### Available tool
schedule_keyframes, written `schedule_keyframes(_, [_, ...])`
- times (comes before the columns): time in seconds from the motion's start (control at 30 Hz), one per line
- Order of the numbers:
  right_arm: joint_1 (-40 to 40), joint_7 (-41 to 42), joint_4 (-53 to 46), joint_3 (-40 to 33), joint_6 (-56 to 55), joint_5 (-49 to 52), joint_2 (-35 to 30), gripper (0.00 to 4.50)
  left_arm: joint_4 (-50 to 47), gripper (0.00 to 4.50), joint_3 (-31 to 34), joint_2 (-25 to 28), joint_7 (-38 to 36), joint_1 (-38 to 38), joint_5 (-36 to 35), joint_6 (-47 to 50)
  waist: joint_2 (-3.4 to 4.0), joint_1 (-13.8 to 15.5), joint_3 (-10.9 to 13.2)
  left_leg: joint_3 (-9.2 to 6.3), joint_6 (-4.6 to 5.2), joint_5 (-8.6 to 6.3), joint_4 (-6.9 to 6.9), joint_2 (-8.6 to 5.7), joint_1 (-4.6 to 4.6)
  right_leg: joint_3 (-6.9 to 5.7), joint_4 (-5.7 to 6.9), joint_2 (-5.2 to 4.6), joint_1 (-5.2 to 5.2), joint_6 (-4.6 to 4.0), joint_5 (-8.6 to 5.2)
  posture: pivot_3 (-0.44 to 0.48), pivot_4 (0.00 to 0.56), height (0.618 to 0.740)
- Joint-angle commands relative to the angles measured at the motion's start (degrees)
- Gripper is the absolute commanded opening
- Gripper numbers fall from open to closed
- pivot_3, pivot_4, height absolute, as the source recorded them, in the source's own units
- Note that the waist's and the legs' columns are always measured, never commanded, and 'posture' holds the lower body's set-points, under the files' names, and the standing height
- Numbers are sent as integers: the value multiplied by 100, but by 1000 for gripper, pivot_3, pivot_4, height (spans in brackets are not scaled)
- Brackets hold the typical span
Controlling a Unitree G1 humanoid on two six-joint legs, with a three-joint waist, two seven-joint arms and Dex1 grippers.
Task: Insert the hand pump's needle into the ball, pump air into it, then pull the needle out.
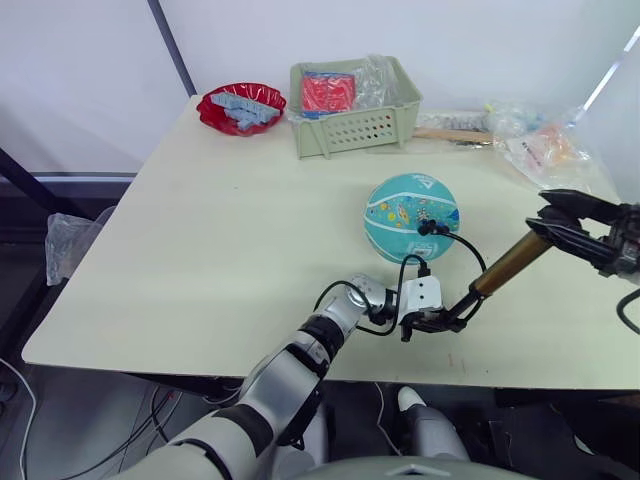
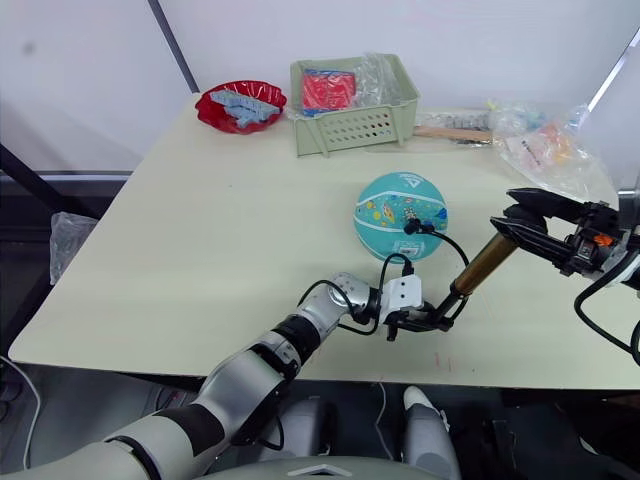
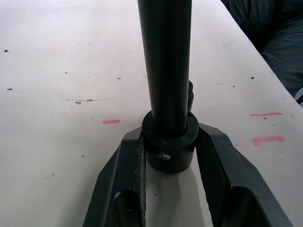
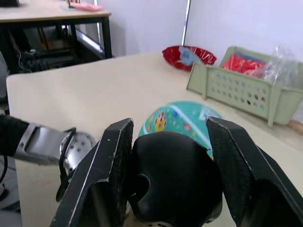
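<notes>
Left pincer (image 1: 432,322): clenched on the black base cap of the hand pump, low over the near edge of the desk; in the left wrist view the two black fingers (image 3: 124,179) are seen pressed against the round cap from both sides.
Right pincer (image 2: 512,222): clenched on the black handle at the pump's upper end, out to the right of the ball; in the right wrist view the rounded handle is seen gripped between both pads (image 4: 106,175).
Short slim hand pump with bronze-gold barrel (image 1: 508,263): held slanted between the two pincers, base low and near, handle high and to the right.
Thin black flexible hose (image 1: 466,245): looped from the pump's base up to the ball.
Needle on its small black fitting (image 1: 426,228): the fitting is seen against the near side of the ball, so the pin is judged to be inserted; the pin itself is too small to be made out.
Teal-turquoise rubber ball with cartoon prints (image 1: 410,216): resting on the pale desk (image 1: 220,230), right of centre, unheld.
Step in hand: pumping is judged to be under way.
Doing it well: the base is best kept fixed by the left pincer while the handle is driven straight along the barrel's axis, with slack kept in the hose so the free ball is not rolled and the needle not levered out.
</notes>
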Motion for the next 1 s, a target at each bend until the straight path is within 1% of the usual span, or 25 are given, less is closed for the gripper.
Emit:
schedule_keyframes(0.03, [-353,-181,-56,-727,58,351,-245,1954,705,1025,-347,435,119,378,590,432,1,0,3,2,0,0,0,-1,0,2,0,-1,0,0,0,0,150,738])
schedule_keyframes(0.23, [-527,-260,-15,-833,158,372,-320,1954,707,1025,-352,438,115,381,596,439,-8,-1,10,1,0,0,0,0,0,1,0,-1,0,0,0,0,150,738])
schedule_keyframes(0.4, [-102,-120,-129,-433,153,-5,-187,1954,711,1025,-353,443,110,374,598,438,-18,0,4,1,0,0,0,0,1,1,0,0,0,0,0,0,150,738])
schedule_keyframes(0.47, [74,-61,-170,-184,83,-193,-125,1954,711,1025,-354,446,113,372,600,435,-28,-2,-3,1,0,0,0,1,2,1,0,2,1,0,0,0,150,738])
schedule_keyframes(0.5, [147,-100,-195,-19,70,-234,-16,1954,710,1025,-354,448,114,372,601,436,-53,-8,-19,1,0,0,0,2,4,1,0,3,2,0,0,0,150,738])
schedule_keyframes(0.63, [437,-116,-223,608,-82,-496,389,1954,702,1025,-347,451,129,374,596,440,-79,-10,-39,-1,0,0,0,8,16,7,2,7,9,0,0,0,150,738])
schedule_keyframes(0.73, [607,-147,-139,1040,-280,-849,640,1953,700,1025,-345,451,140,377,594,439,-87,-10,-52,-5,-1,0,-1,10,20,9,3,8,9,0,-1,0,150,738])
schedule_keyframes(0.8, [664,-157,-69,1204,-398,-1044,739,1953,700,1025,-345,452,144,378,594,437,-87,-10,-54,-6,-1,-1,-2,10,20,9,3,8,9,-1,-1,0,150,738])
schedule_keyframes(0.9, [893,-146,80,1566,-626,-1361,1015,1953,700,1025,-341,455,155,372,594,434,-102,-8,-74,-7,-1,-1,-4,11,21,9,2,9,9,-1,-1,0,150,738])
schedule_keyframes(1.0, [1163,-59,323,1968,-965,-1811,1248,1953,701,1025,-339,461,163,368,595,426,-102,-8,-86,-9,-2,-1,-6,13,21,7,3,11,9,-4,-2,0,150,738])
